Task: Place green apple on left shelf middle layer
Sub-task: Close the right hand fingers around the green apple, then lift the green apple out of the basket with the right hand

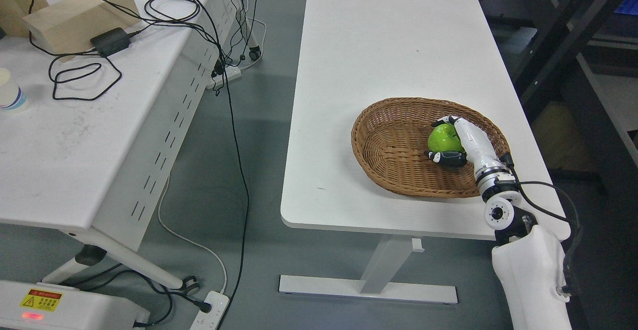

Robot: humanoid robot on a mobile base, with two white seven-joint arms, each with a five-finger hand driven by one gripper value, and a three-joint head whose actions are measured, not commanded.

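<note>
Green apple (442,138) in wicker basket (389,145) on bench (389,46), right hand (456,143) curled around it, thumb below and fingers above, seemingly gripped for lifting toward shelf.

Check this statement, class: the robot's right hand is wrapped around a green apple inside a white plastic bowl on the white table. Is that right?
Not quite. The head view shows the right hand wrapped around the green apple, but the apple sits inside a brown wicker basket, not a white plastic bowl. The basket does stand on the white table.
</note>
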